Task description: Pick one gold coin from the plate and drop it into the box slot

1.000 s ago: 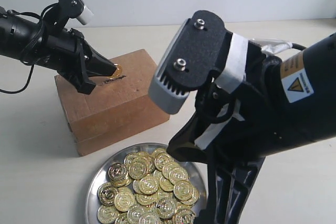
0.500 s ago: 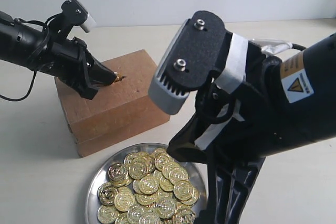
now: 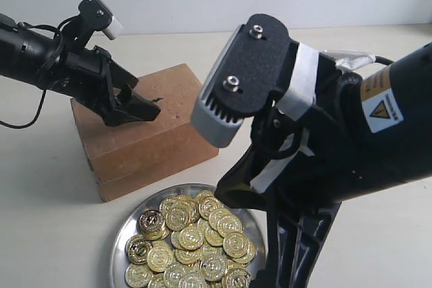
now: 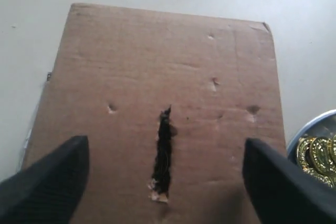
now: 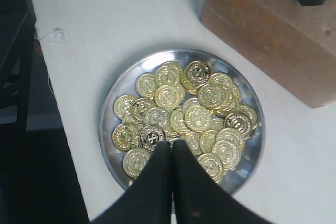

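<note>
Two tools: left tool (image 4: pixel 165 150) spread wide, empty, straddling the box slot (image 4: pixel 163 171); right tool (image 5: pixel 170 144) pinched closed over the plate (image 5: pixel 112 103), empty. Its fingers (image 5: pixel 194 192) hide some coins (image 5: pixel 198 117).

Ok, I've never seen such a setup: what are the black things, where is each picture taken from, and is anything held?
This is a robot with two arms, each ending in a two-finger gripper with a camera at its wrist. The wide picture comes from a separate camera; the big black shape on its right is the right arm, close to the lens. On the pale table sit a brown cardboard box with a dark slot cut in its top, and a shiny metal plate heaped with gold coins. The left wrist picture looks down on the box: the left gripper is open over the slot, holding nothing. The right wrist picture looks down on the plate: the right gripper is shut over the coins, no coin visible between its fingers.
</note>
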`<state>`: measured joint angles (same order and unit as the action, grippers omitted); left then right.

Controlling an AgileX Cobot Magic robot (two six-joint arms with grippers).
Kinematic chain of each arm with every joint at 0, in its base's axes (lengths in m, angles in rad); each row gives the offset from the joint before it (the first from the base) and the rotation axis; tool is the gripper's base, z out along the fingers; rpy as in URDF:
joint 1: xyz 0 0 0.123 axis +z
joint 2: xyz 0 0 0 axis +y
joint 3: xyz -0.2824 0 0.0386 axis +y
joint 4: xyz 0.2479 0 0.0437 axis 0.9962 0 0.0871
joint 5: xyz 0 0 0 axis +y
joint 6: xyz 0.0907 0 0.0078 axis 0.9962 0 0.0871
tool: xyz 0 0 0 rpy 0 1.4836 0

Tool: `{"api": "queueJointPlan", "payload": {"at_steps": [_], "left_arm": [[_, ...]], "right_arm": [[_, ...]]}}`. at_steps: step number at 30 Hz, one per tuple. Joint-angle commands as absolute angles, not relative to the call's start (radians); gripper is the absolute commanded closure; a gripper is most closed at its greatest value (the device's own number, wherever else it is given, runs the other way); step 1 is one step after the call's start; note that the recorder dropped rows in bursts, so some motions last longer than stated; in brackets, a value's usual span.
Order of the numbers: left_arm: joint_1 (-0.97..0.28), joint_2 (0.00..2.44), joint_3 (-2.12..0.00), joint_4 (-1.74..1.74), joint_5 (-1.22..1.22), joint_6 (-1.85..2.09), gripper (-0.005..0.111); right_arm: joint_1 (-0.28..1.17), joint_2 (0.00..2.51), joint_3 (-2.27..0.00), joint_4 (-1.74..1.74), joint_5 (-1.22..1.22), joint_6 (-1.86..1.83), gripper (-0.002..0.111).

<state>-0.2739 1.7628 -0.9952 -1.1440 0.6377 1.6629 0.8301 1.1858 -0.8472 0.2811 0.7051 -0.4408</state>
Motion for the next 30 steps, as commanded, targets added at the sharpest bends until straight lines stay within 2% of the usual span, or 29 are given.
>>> {"api": "queueJointPlan", "payload": {"at_steps": [1, 3, 4, 5, 6, 8, 13, 19, 30], "left_arm": [[-0.278, 1.702, -1.006, -1.160, 0.595, 1.615, 0.018], [-0.278, 1.661, -1.006, -1.158, 0.589, 1.614, 0.022], [-0.278, 1.601, -1.006, -1.153, 0.589, 1.591, 0.034], [-0.278, 1.538, -1.006, -1.134, 0.600, 1.565, 0.055], [-0.278, 1.500, -1.006, -1.123, 0.615, 1.561, 0.068], [-0.278, 1.393, -1.006, -1.061, 0.677, 1.562, 0.106], [-0.278, 1.157, -1.004, -0.886, 0.724, 1.306, 0.107], [-0.278, 1.067, -1.004, -0.892, 0.727, 1.303, 0.107], [-0.279, 1.051, -1.004, -0.897, 0.727, 1.305, 0.107]], "right_arm": [[0.826, 1.175, -0.845, 0.285, 0.700, -0.444, 0.108], [0.826, 1.175, -0.845, 0.285, 0.692, -0.444, 0.108], [0.826, 1.175, -0.845, 0.285, 0.673, -0.444, 0.108], [0.826, 1.175, -0.845, 0.285, 0.635, -0.444, 0.108], [0.826, 1.175, -0.845, 0.280, 0.609, -0.444, 0.108], [0.826, 1.175, -0.845, 0.249, 0.508, -0.433, 0.108], [0.826, 1.175, -0.845, 0.133, 0.243, -0.394, 0.108], [0.826, 1.175, -0.845, 0.156, 0.236, -0.394, 0.108], [0.826, 1.170, -0.845, 0.158, 0.236, -0.394, 0.108]]}}
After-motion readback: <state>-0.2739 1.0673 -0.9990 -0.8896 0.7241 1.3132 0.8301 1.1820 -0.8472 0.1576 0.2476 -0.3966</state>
